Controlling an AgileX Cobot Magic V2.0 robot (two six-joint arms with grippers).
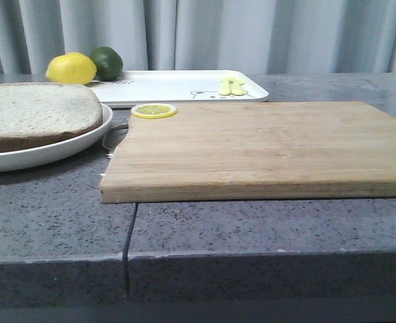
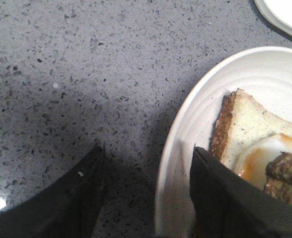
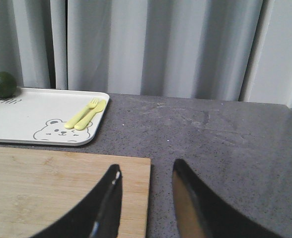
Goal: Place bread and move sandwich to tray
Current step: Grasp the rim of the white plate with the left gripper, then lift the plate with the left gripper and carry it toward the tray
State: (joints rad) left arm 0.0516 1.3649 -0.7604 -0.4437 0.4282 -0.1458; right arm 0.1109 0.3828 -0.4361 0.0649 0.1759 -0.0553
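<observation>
Tray [image 3: 41,116], bear print [image 3: 61,130], lettering perhaps unreadable

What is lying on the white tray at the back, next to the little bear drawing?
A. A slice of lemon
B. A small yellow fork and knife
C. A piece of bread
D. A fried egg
B: a small yellow fork and knife lie side by side on the tray, just beside the bear print; the lemon slice sits on the wooden board instead.

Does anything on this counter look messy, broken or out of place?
Nothing is spilled or broken. One oddity: a lone lemon slice lies on the back corner of the cutting board, nearly at its edge, beside the tray.
</observation>
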